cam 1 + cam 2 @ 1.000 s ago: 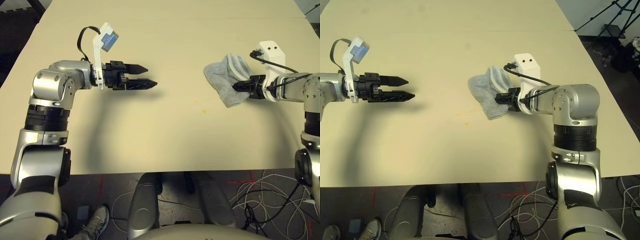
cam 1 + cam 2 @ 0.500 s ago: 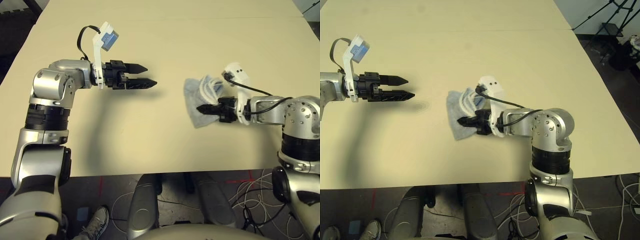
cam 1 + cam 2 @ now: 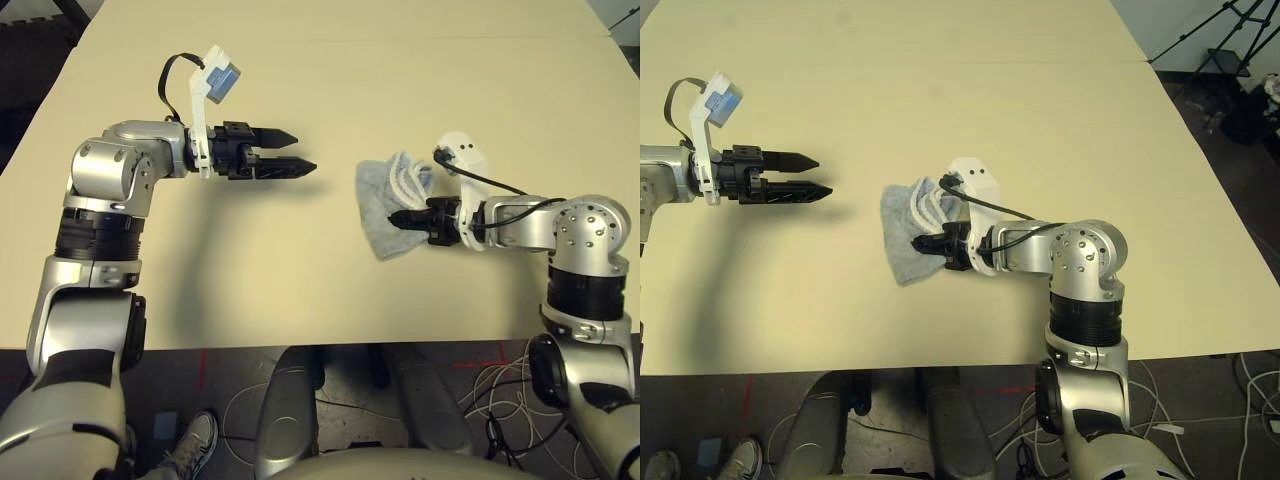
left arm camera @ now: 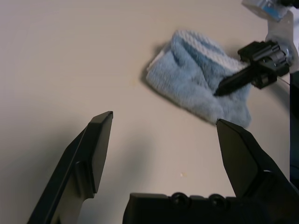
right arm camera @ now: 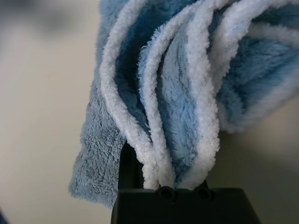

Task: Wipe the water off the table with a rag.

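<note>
No readable text, label, brand, number or sign appeared in any view.

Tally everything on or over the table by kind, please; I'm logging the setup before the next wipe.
Rags: 1, the rag, on the table, gripped by the right gripper.
Grippers: 2, right gripper, closed on the rag, and left gripper, open above the table.
Tiny yellowish specks of water: 2.
Total: 5.
</note>
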Robot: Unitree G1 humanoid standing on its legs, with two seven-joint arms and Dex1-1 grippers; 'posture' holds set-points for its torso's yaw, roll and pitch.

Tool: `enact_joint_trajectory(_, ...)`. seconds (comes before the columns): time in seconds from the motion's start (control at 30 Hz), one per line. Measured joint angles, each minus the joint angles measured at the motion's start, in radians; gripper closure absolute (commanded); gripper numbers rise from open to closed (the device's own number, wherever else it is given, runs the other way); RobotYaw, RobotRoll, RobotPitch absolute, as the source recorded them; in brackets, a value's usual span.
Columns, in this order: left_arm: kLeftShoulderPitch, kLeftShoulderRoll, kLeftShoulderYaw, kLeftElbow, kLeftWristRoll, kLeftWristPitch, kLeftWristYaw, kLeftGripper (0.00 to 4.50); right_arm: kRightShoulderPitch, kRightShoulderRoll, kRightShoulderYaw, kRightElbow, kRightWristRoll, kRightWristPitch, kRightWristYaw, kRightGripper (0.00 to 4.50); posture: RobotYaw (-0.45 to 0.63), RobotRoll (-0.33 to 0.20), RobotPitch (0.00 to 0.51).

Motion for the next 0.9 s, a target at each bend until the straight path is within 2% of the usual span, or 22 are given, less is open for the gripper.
enact_joint_trajectory(0.13, 0.000, 0.000, 0.001, 0.001, 0.000, -0.001, 0.001, 0.00, -0.008, -0.098, -0.031, 0.067, -0.074, -0.043, 0.012, 4.46, -0.02, 0.000, 0.335)
enact_joint_trajectory(0.33, 0.000, 0.000, 0.002, 0.011, 0.001, -0.015, 0.004, 0.00, -0.037, -0.187, -0.057, 0.165, -0.166, -0.081, 0.035, 4.46, -0.02, 0.000, 0.333)
enact_joint_trajectory(0.63, -0.014, -0.029, 0.017, 0.058, 0.017, -0.076, 0.050, 0.00, -0.080, -0.228, -0.060, 0.245, -0.278, -0.123, 0.068, 4.46, -0.02, 0.000, 0.331)
enact_joint_trajectory(0.77, -0.056, -0.079, 0.074, 0.138, 0.049, -0.177, 0.163, 0.00, -0.076, -0.252, -0.061, 0.267, -0.313, -0.145, 0.085, 4.46, -0.02, 0.000, 0.328)
enact_joint_trajectory(0.9, -0.084, -0.115, 0.137, 0.233, 0.109, -0.340, 0.338, 0.00, -0.065, -0.280, -0.072, 0.289, -0.336, -0.162, 0.105, 4.46, -0.02, 0.000, 0.326)
